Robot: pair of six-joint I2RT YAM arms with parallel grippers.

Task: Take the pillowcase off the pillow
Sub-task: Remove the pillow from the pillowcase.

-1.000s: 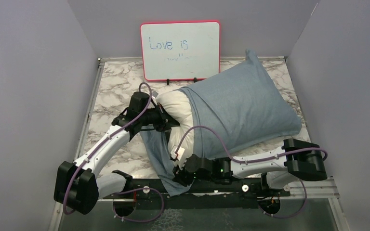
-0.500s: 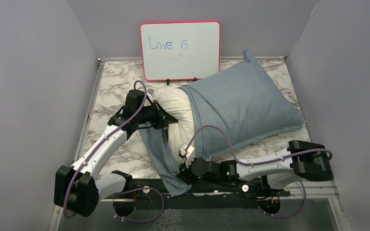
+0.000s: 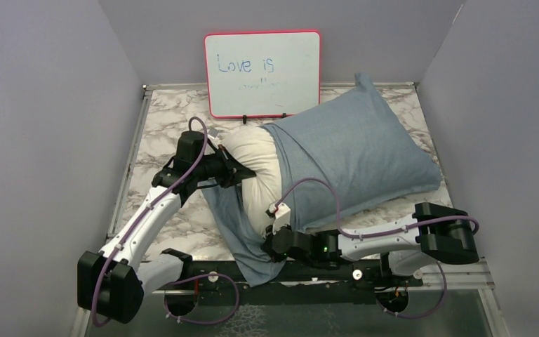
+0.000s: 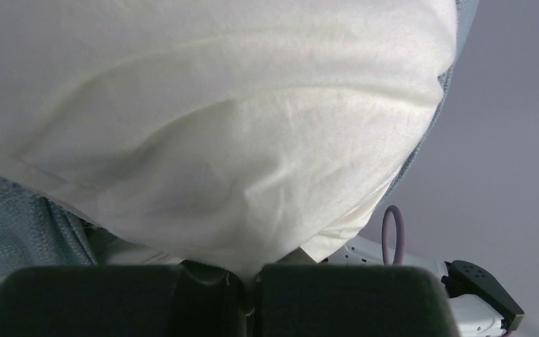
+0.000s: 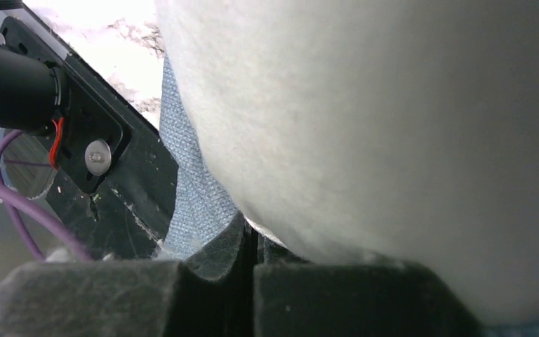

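Note:
The white pillow lies on the marble table with its left end bare. The blue-grey pillowcase covers its right part, and a loose strip of it trails to the front edge. My left gripper is shut on a fold of the pillow's white fabric, which runs down between the jaws. My right gripper is shut under the pillow's near corner. Its tips touch the pillow beside the pillowcase. Whether any cloth is caught there does not show.
A red-framed whiteboard stands at the back, just left of the pillow's far corner. Grey walls close in on both sides. The black base rail runs along the front edge, with purple cables looping over both arms.
My right gripper has shut and shifted a little against the pillow's near corner. The left arm has drawn back to the left, still gripping the pillow.

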